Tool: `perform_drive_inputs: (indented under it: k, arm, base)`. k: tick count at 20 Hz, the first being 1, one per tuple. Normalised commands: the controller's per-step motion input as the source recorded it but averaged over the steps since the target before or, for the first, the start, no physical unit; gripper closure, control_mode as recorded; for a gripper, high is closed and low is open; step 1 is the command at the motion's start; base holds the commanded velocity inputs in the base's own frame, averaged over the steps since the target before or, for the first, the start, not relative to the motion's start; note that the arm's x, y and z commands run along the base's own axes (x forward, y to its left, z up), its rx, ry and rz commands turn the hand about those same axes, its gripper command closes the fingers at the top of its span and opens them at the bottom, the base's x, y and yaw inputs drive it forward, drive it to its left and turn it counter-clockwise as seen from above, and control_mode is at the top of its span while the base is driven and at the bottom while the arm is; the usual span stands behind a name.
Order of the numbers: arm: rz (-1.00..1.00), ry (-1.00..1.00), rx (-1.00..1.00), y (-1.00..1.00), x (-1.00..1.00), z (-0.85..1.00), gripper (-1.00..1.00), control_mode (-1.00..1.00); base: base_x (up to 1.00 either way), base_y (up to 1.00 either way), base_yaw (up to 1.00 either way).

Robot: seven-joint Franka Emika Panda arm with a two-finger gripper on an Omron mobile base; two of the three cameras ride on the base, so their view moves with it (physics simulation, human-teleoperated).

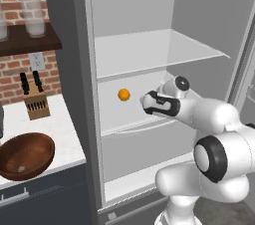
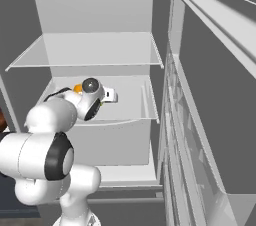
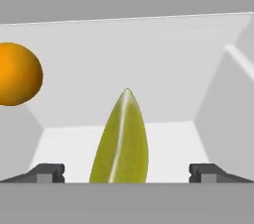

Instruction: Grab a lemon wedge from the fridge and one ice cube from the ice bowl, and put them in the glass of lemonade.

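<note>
Inside the open fridge (image 1: 74,69), the gripper (image 3: 126,172) had its fingers spread wide, the lemon wedge (image 3: 122,143) upright between them, untouched; an orange fruit (image 3: 17,74) sat at ten o'clock

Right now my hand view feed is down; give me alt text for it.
A yellow-green lemon wedge stands pointed end up on the pale fridge shelf, centred between the open gripper fingertips, untouched. A round orange fruit sits at the left edge, farther back.
</note>
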Motion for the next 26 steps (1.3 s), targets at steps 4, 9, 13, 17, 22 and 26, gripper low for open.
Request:
perform_drive_inputs:
  k: [4, 9, 13, 17, 22, 26]
  arm:
    - [-0.06, 0.00, 0.00, 0.00, 0.26, 0.04, -1.00, -1.00]
    - [-0.05, 0.00, 0.00, 0.00, 0.24, -0.05, -1.00, -1.00]
    - [-0.05, 0.00, 0.00, 0.00, -0.11, -0.16, -1.00, -1.00]
    - [-0.05, 0.00, 0.00, 0.00, -0.13, -0.05, -1.00, -1.00]
    - [-0.05, 0.00, 0.00, 0.00, 0.00, -0.17, -1.00, -1.00]
    - [-0.04, 0.00, 0.00, 0.00, 0.06, -0.13, -1.00, -1.00]
  base:
    - [0.00, 0.00, 0.00]
    - [0.00, 0.00, 0.00]
    - [0.00, 0.00, 0.00]
    - [0.00, 0.00, 0.00]
    - [0.00, 0.00, 0.00]
    - [0.00, 0.00, 0.00]
